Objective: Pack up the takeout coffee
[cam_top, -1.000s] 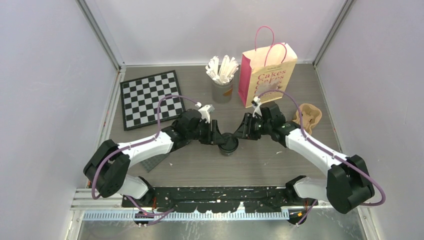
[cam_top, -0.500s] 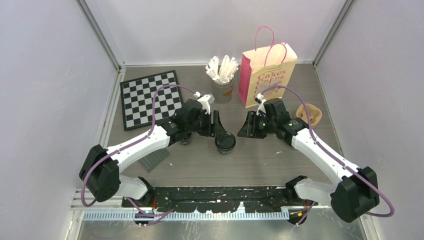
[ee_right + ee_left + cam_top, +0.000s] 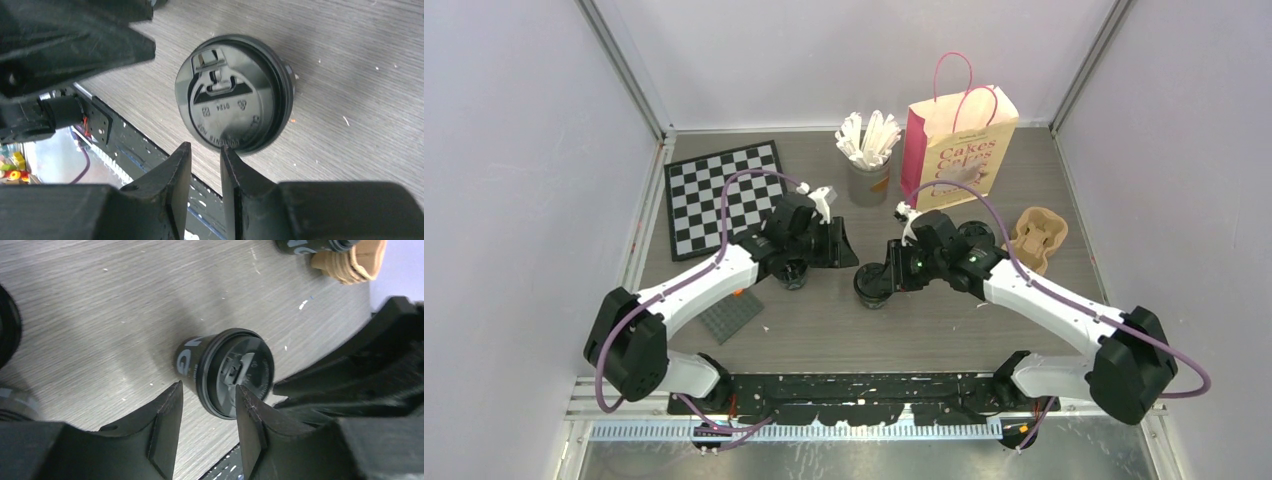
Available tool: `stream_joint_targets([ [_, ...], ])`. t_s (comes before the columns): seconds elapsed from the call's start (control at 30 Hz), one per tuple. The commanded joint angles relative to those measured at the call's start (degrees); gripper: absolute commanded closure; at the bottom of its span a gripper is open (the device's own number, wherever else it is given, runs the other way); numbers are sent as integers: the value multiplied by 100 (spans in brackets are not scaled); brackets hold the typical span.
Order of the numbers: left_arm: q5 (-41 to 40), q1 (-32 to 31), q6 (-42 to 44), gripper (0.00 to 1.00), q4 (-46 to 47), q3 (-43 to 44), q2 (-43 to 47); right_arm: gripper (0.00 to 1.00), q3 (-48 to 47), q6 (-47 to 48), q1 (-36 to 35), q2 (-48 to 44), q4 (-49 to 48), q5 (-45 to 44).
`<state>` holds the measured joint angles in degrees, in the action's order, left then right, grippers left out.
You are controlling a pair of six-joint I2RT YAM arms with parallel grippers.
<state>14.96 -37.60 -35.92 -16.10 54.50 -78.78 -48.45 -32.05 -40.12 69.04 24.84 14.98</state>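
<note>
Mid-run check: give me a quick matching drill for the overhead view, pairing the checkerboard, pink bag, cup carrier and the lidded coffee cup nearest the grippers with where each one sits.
Things:
1. checkerboard
2. pink paper bag
3. cup carrier
4. lidded coffee cup

Places:
a. centre, upright, lid on
b. far back, standing upright
c. left side, lying flat
d. right side

Pairs: 1-c, 2-b, 3-d, 4-a
</note>
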Motion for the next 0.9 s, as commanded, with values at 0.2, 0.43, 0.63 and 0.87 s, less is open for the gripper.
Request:
stream_joint_targets([
  [0.2, 976, 5, -751, 68, 1488, -831, -366, 69, 325, -422, -30, 294, -909, -362],
  [0.43, 870, -7, -935, 76, 1891, -1200, -750, 71, 881, -420, -119, 278, -987, -692],
  [0.63, 836, -2, -1026, 78, 2034, -1263, -962, 70, 1265, -434, -124, 179, -1150, -760],
  [0.87, 928, -9, -711, 70, 1273, -297, -588, 65, 168, -201, -123, 16, -648, -415],
])
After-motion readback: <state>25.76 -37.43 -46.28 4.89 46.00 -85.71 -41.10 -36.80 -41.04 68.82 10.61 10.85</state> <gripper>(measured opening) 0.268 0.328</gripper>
